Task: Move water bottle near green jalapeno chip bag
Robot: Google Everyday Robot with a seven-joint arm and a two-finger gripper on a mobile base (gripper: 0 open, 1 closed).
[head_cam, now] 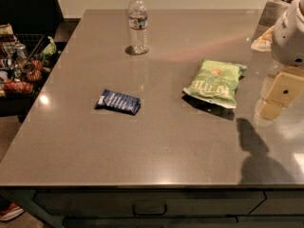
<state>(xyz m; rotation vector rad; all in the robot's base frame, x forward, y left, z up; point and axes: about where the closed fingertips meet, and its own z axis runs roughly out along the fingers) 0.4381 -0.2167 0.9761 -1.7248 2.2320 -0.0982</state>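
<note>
The water bottle (138, 23) stands upright at the far middle of the grey table (156, 146); it is clear and ribbed, with a white cap and a white-and-red label. The green jalapeno chip bag (215, 82) lies flat right of centre, well apart from the bottle. My gripper (276, 101) hangs at the right edge of the view, just right of the chip bag and above the table. Its beige fingers (285, 89) are apart and hold nothing. The white arm housing (290, 32) sits above it.
A dark blue packet (118, 101) lies left of centre. A wire basket with snacks (21, 65) stands beside the table's left edge. A pale item (262, 41) lies at the far right. Drawers (149, 207) run under the front edge.
</note>
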